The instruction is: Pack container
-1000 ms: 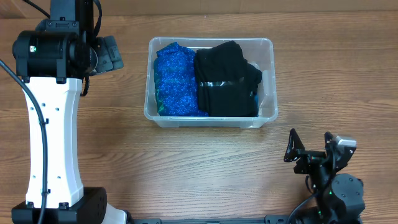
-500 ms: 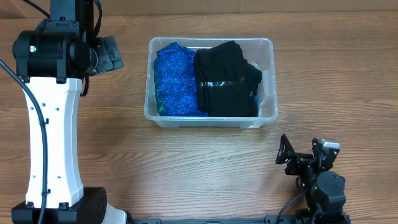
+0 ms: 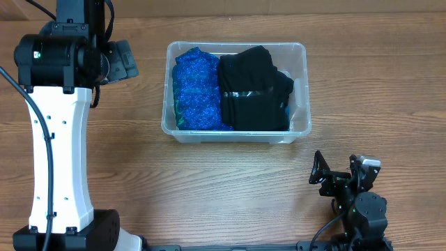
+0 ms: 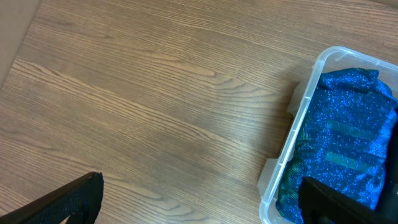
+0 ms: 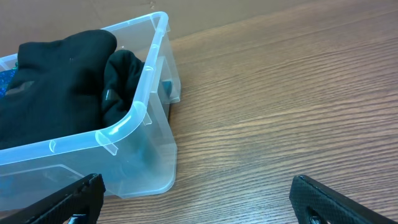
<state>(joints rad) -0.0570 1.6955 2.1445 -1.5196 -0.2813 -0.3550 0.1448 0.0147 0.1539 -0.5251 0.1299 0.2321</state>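
The clear plastic container (image 3: 237,137) stands at the middle back of the table. In it lie a blue sparkly cloth (image 3: 197,90) on the left and a folded black cloth (image 3: 254,90) on the right. My left gripper (image 4: 199,200) is open and empty, over bare table left of the container's rim (image 4: 292,143), with the blue cloth (image 4: 342,149) in view. My right gripper (image 3: 340,176) is open and empty, low near the front edge, right of and in front of the container. Its wrist view shows the container's corner (image 5: 134,118) and the black cloth (image 5: 56,81).
The tall white left arm (image 3: 59,139) stands along the left side of the wooden table (image 3: 209,188). A cardboard-coloured wall (image 5: 124,9) runs behind the table's far edge.
My right gripper has shifted a little to the left and toward the front edge, then held still. The left arm and the container have not moved.
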